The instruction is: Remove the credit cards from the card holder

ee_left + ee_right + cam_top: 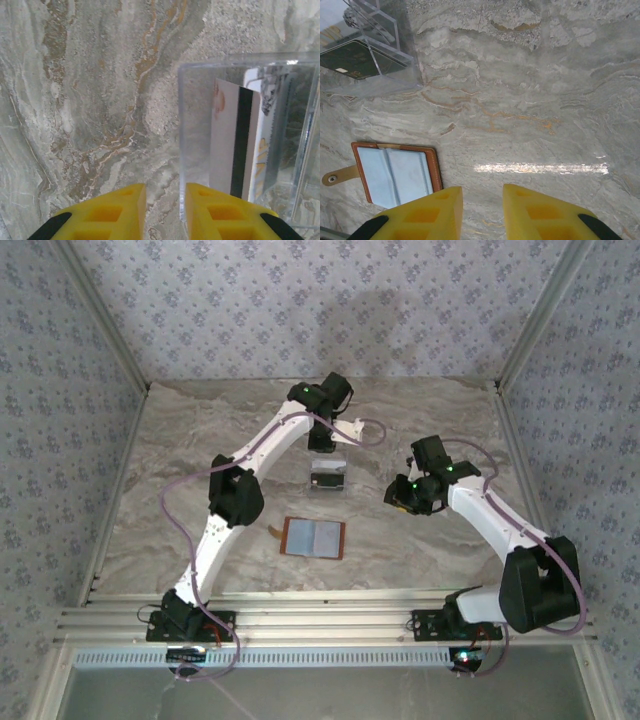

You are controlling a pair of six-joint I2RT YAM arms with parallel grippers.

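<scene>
The left tool (163,205) is released and empty, over the bench (75,100), just beside a clear box (192,125) holding the cards (235,140). The right tool (482,202) is likewise released, near the wallet (395,175), which lies open and flat, apart from the box.

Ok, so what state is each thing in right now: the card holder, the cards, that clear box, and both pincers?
card holder: open, lying flat, lining up, no card showing in it.
credit cards: standing inside the clear box.
clear box: holding the cards.
left pincer: open, empty, next to the clear box.
right pincer: open, empty, near the card holder.
</scene>
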